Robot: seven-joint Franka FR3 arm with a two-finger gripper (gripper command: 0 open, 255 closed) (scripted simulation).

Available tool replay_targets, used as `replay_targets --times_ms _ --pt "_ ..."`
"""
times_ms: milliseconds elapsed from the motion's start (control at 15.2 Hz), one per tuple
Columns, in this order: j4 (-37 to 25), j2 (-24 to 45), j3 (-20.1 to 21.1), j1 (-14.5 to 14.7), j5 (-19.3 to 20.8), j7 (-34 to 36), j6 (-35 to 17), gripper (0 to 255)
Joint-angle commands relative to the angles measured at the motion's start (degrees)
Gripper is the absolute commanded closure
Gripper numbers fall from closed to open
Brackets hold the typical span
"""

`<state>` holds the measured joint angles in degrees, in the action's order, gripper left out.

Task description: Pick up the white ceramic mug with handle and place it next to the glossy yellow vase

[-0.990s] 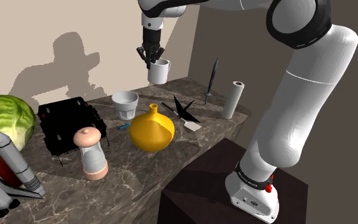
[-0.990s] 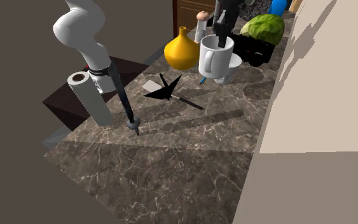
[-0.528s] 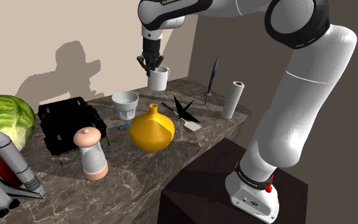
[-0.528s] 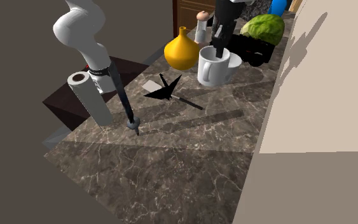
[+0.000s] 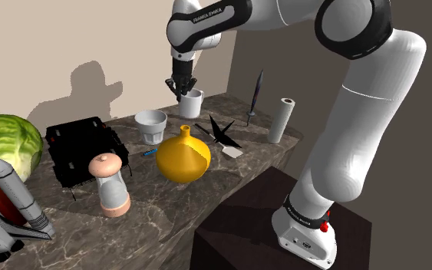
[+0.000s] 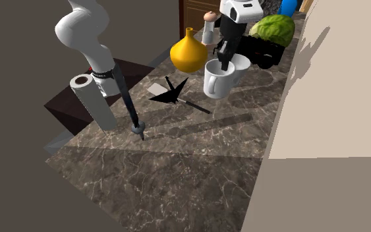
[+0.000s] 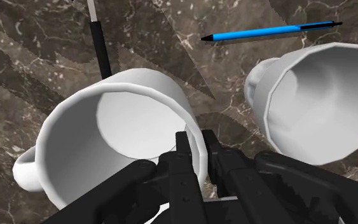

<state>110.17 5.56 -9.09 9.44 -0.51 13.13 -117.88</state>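
Mug: the smooth white cylindrical mug with a loop handle [image 5: 192, 103] is upright and low near the wall; you cannot tell whether its base touches.
Tool: your all-black two-finger tool [image 7: 198, 151] pinches the mug's thin rim, one finger inside and one outside.
Vase: the glossy yellow round-bellied, narrow-necked vase [image 5: 183, 157] is near the mug, apart from it.
Underfoot: a dark, pale-veined marble surface [image 6: 177, 165].
Neighbour: a white tapered cup [image 7: 317, 95] is just beside the mug.

- The tabletop [image 6: 177, 171] looks like dark brown marble with pale veins and a smooth, polished face.
- The mug [image 7: 126, 114] is plain white and smooth.
- The vase [image 5: 183, 159] is yellow with a light gloss.
- The pincer [image 7: 198, 145] is matt black.
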Motion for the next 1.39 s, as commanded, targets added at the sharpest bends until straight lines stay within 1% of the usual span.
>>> replay_targets --times_ms 0,726,1254,1320 --pt "0.88 0.53 -0.01 -0.04 -0.1 -0.1 -1.47 255" --pt "5.57 4.02 0.09 -0.17 -0.83 -0.55 -9.61 255" --pt "5.57 4.02 0.09 -0.17 -0.83 -0.55 -9.61 255" --pt "5.58 4.02 0.09 -0.17 -0.83 -0.55 -9.61 0"
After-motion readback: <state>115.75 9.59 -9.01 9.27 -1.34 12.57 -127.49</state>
